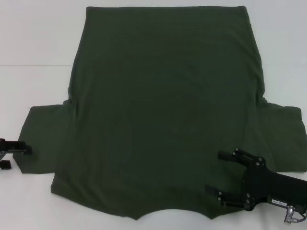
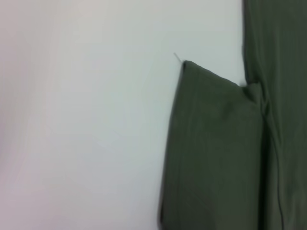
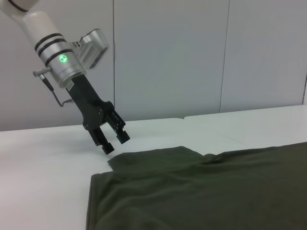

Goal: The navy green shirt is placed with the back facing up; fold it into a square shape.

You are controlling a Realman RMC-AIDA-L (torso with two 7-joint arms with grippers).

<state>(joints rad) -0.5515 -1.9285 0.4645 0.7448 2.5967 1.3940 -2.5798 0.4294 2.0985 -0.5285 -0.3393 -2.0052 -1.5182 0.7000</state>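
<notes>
The navy green shirt (image 1: 163, 105) lies flat on the white table (image 1: 33, 43), plain side up, collar edge nearest me and hem at the far side, both sleeves spread out. My left gripper (image 1: 18, 155) is open beside the left sleeve's outer edge. In the right wrist view it (image 3: 114, 142) hovers just above that sleeve's corner (image 3: 144, 160). The left wrist view shows the sleeve (image 2: 216, 153) on the table. My right gripper (image 1: 213, 171) is open over the shirt's near right shoulder area. I cannot tell whether it touches the cloth.
White table surface (image 1: 29, 201) surrounds the shirt on the left and far sides. A pale wall with panel seams (image 3: 192, 57) stands behind the table in the right wrist view.
</notes>
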